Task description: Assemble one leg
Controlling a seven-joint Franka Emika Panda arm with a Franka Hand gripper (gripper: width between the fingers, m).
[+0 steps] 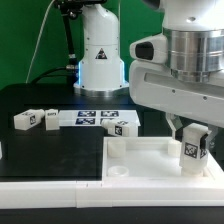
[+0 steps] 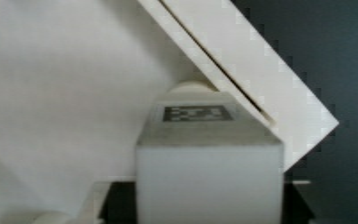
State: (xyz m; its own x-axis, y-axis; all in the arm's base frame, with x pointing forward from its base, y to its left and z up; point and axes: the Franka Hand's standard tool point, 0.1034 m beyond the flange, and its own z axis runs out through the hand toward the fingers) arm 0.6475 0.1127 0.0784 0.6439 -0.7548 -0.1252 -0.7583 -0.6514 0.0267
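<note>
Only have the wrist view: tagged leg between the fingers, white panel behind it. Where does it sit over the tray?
Observer: In the exterior view the gripper holds the leg upright over the tray, toward the exterior view's right, where the tray runs out of frame.
Operator: Other legs around?
Observer: Three spare legs lie on the black table: two at the exterior view's left, and one by the marker board at.
Operator: Any free socket?
Observer: One round socket shows bare at the tray's corner toward the exterior view's left. Anything under the held leg is hidden.
</note>
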